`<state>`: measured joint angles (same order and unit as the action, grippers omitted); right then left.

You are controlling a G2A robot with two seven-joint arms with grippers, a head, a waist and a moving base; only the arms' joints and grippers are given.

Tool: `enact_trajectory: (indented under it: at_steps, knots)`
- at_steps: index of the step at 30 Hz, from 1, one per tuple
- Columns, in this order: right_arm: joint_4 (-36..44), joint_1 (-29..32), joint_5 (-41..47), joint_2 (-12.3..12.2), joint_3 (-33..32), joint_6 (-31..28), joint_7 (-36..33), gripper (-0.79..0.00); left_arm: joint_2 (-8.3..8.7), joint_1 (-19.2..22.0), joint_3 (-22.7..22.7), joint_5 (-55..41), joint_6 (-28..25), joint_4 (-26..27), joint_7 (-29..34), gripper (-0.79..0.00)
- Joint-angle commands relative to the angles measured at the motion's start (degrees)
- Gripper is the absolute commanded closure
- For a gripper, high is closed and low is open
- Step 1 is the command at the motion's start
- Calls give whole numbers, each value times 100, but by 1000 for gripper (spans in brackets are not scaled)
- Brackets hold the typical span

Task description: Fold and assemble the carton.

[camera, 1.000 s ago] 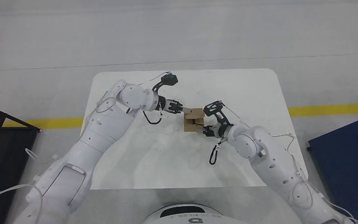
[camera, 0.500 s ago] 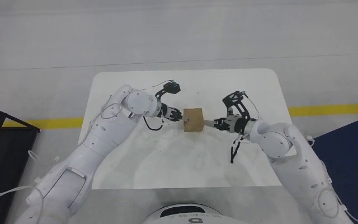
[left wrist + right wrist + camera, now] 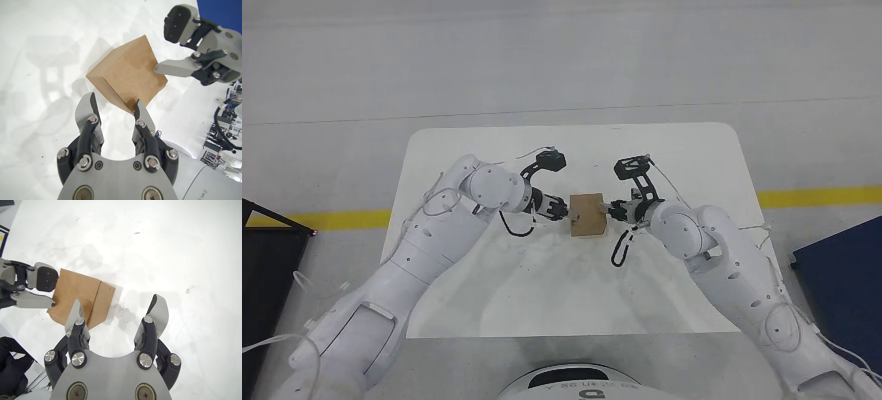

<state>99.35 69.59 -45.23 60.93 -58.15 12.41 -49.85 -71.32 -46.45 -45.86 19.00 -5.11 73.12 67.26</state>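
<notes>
Plain brown cardboard carton (image 3: 589, 213): matte tan all round, one darker blotch near a corner. Under the carton, the smooth white tabletop (image 3: 492, 290), flecked with grey scuffs and black specks just beside the carton. Left tool (image 3: 115, 98) and right tool (image 3: 116, 299) show silver-grey fingers (image 3: 83, 108), black ribbed pads (image 3: 95, 108) and black linkages. Beyond the carton lies the pale grey floor (image 3: 562, 60), with its yellow painted stripe (image 3: 822, 196).
</notes>
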Motion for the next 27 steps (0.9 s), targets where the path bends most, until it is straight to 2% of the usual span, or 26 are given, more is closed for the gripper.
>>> enact_trajectory:
  at_steps: [1,4,10,13,21,24,27]
  knots:
    - [-48,-76,-46,29,106,27,-47,-591,6,-26,-30,-77,-15,10,0,-443]
    - [-100,-128,-77,60,183,37,-70,-560,21,-32,-106,-84,5,19,-127,-443]
    - [-120,-111,-28,85,170,-52,-50,-517,19,-41,-67,198,65,-24,-422,-514]
    - [-32,-30,22,79,96,-154,23,-523,-2,-42,-19,196,78,-50,-487,-517]
    - [330,484,155,-23,-354,-1016,497,-582,-29,-5,34,208,77,-115,-503,-514]
    - [358,629,97,-75,-484,-1565,533,-613,-33,0,35,209,63,-122,-514,-514]
    - [356,684,-168,-107,-504,-1840,472,-606,-35,-3,42,221,56,-128,-508,-508]
